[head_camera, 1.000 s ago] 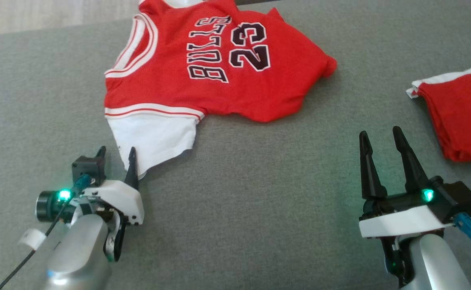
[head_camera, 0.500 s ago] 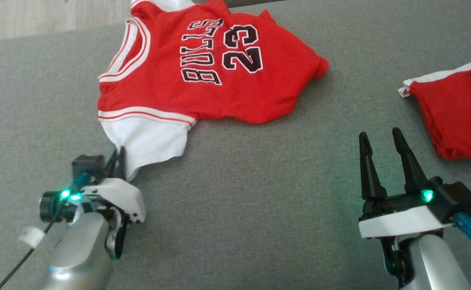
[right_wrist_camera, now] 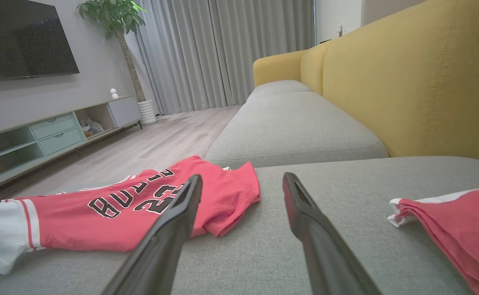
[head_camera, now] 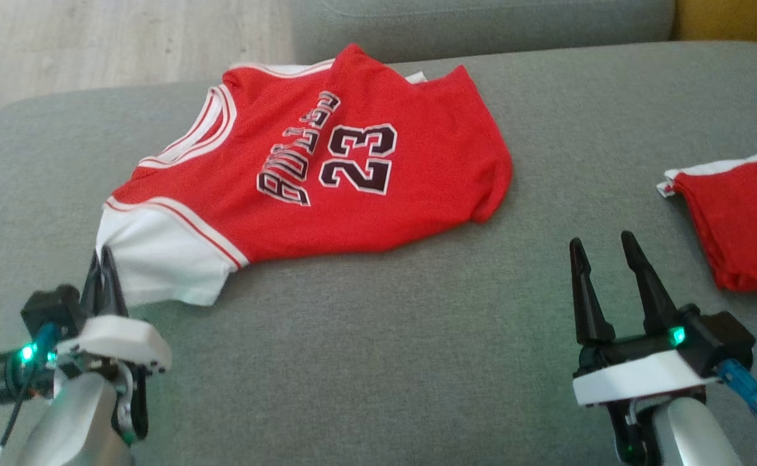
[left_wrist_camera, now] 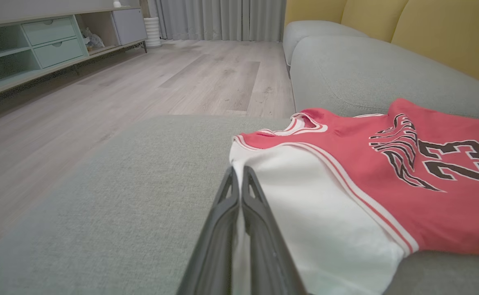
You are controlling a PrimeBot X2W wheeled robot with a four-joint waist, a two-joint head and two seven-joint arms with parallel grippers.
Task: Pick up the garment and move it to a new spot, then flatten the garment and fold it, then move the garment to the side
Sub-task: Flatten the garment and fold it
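Where the grey woven sofa cushion (head_camera: 378,349) spreads flat and faintly nubbly, the garment (head_camera: 352,194) lies across it: a small red knit jersey with black, white-edged lettering and the number 23, striped white-and-red trim at neck and armhole, and a smooth white sleeve panel (head_camera: 158,259) at its near-left end; the far right end rumples into soft folds, while the rest lies mostly flat; the white panel narrows to a corner that meets the left gripper (head_camera: 102,268); that gripper's two long, dark, tapering fingers are pressed together, pinching the corner, and the left wrist view shows white cloth running down between the blades; the right gripper (head_camera: 602,259) stands well apart from the garment, to its right and nearer the robot, over bare cushion; its jaws are spread wide and hold nothing; a second red garment (head_camera: 741,233) with a white band lies bunched at the right edge, apart from both grippers; a yellow backrest (right_wrist_camera: 407,82) rises behind the cushion, and a pale wood-plank floor (left_wrist_camera: 141,82) lies beyond it
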